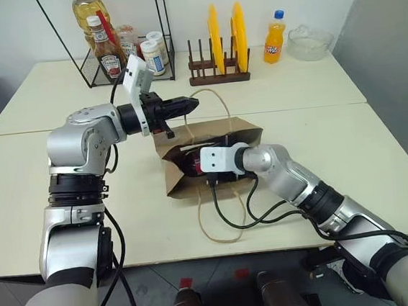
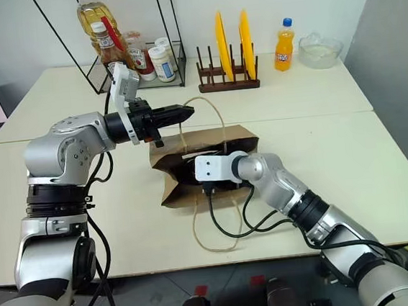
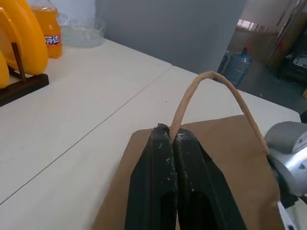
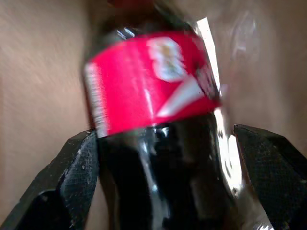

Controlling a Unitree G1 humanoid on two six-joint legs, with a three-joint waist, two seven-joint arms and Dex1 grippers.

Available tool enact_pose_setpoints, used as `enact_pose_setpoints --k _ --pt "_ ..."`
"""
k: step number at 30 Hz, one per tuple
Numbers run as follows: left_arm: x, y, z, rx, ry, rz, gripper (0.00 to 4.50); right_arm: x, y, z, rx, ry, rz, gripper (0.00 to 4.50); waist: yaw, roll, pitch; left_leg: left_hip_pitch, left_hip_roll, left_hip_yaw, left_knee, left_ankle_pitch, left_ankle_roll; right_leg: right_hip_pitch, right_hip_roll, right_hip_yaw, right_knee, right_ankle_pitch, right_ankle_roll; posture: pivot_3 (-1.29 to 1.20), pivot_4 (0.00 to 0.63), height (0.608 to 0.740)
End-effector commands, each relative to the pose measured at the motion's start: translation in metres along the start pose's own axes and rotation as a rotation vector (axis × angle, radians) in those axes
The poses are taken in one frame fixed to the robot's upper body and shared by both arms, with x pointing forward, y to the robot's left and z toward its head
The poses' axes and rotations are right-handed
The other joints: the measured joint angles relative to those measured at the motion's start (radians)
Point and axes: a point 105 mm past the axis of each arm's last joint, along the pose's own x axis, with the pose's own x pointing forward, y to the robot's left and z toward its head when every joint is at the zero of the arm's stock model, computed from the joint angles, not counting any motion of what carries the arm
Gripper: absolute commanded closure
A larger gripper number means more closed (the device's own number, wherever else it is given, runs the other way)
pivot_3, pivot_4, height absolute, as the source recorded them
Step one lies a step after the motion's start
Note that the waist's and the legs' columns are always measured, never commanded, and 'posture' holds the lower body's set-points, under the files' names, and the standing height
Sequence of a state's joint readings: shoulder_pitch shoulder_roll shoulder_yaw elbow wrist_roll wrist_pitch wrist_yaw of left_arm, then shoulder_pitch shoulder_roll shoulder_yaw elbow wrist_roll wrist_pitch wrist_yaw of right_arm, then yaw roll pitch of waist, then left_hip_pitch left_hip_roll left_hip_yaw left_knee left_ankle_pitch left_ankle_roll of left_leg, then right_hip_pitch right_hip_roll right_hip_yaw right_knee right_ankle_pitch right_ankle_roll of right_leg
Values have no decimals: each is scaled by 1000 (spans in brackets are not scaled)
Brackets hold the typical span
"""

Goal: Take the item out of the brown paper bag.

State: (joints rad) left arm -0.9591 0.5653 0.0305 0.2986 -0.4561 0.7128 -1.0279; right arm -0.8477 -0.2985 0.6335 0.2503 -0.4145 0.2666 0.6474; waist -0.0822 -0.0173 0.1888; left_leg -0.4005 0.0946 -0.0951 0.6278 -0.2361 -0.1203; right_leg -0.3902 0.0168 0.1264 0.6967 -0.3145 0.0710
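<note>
The crumpled brown kraft paper bag (image 1: 215, 155) lies on its side on the pale bench (image 1: 379, 165), its mouth toward the robot. Above the bag, the left gripper (image 1: 188, 104) has its fingers clenched on one thin beige cord handle (image 3: 211, 88), lifting the upper wall. Inside the bag's mouth, the right gripper (image 4: 165, 143) has its fingers (image 4: 79, 163) spread wide on either side of the small dark plastic bottle with a red label (image 4: 151, 96), not yet pressing it. The bottle lies inside the bag. The step in hand is judged to be the grasp: centre the bottle's body between the fingers, close firmly below the label, then withdraw along the bag's length while the handle is held up.
</note>
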Motion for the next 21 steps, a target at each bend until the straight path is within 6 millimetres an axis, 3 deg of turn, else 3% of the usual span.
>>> enact_pose_setpoints --k 1,3,4,17,21 --pt "-3 3 18 56 -53 30 4500 -6 -8 1 -48 -19 -33 638 0 0 0 0 0 0 0 0 0 0 0 0 0 0 0 0 150 740" --pt "-2 3 18 57 -53 30 4500 -10 -11 4 -50 -40 -52 1257 0 0 0 0 0 0 0 0 0 0 0 0 0 0 0 0 150 740" --pt "-2 3 18 57 -53 30 4500 -13 -13 6 -53 -52 -64 1350 0 0 0 0 0 0 0 0 0 0 0 0 0 0 0 0 150 740" --pt "7 11 15 68 -54 45 4500 -81 -31 51 98 -341 -119 1350 0 1 1 -1 0 -2 -1 0 0 0 0 -2 0 0 0 0 150 740" --pt "10 11 15 70 -51 35 4500 -114 -21 55 192 -453 -5 1350 7 1 1 -2 0 -3 -1 0 0 1 0 -2 -1 0 0 0 150 740"
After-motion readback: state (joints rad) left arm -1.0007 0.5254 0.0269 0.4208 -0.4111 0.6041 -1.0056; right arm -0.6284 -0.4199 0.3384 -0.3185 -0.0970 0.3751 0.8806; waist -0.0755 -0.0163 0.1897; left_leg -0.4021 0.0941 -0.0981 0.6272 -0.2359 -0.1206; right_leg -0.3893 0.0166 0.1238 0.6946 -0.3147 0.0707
